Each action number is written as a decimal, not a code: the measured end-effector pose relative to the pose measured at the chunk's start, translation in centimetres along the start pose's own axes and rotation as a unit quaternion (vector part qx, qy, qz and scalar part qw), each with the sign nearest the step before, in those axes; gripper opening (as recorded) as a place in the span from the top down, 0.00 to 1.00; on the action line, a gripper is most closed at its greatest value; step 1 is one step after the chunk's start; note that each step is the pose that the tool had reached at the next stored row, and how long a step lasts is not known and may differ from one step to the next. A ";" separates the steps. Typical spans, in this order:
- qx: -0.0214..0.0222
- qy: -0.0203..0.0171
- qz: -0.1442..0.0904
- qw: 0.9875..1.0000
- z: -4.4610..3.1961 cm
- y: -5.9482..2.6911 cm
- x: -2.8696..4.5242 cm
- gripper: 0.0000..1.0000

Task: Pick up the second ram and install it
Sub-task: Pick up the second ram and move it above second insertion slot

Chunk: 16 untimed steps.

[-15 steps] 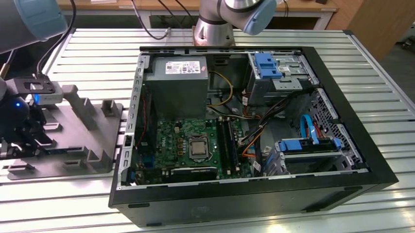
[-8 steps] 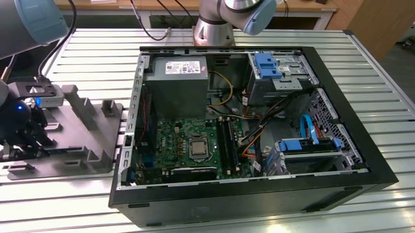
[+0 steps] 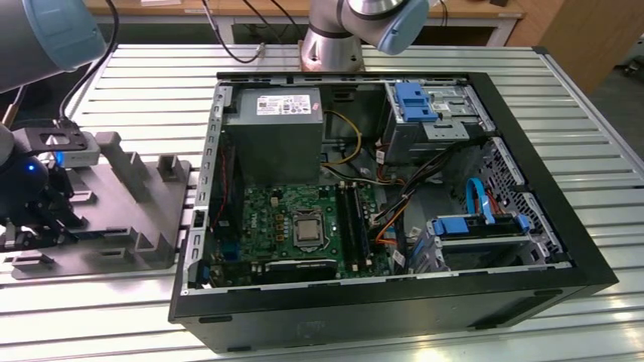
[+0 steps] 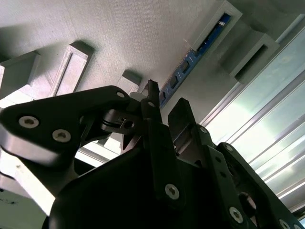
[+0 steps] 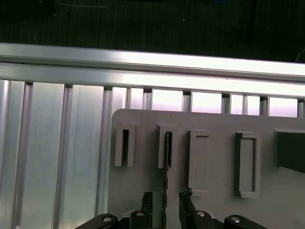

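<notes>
In the exterior view, an open computer case (image 3: 403,188) is seen lying on the slatted table (image 3: 131,68), with its green motherboard (image 3: 292,219) exposed. A grey holder (image 3: 131,219) is set beside the case, toward the exterior view's left, and the arm (image 3: 41,38) is positioned over it. Whether any stick is seated in the motherboard's slots cannot be told.

In the second wrist view, the second ram (image 4: 189,63) is seen standing on edge in a slot of the holder. The end effector (image 4: 165,95) is spread around its near end.

In the first wrist view, the second ram (image 5: 167,162) is framed between the spread fingers (image 5: 187,202), with a gap on each side. Nothing is judged to be gripped yet, so both the pick-up and the installing are left to do.
</notes>
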<state>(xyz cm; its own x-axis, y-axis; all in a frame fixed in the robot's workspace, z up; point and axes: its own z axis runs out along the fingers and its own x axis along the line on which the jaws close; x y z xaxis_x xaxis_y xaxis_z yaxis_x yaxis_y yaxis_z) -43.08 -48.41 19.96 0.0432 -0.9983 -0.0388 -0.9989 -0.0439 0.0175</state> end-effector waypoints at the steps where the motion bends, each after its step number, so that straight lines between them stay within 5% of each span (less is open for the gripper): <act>1: 0.000 0.000 0.000 1.000 0.00 0.00 0.00 0.66; 3: 0.000 0.000 0.000 1.000 0.00 0.00 0.00 0.73; 16: 0.000 0.000 0.000 1.000 -0.09 0.00 -0.01 0.74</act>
<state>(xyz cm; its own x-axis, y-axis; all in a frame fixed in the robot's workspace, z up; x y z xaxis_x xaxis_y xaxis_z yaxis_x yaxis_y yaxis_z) -43.07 -48.41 20.06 0.0433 -0.9983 -0.0388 -0.9989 -0.0440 0.0173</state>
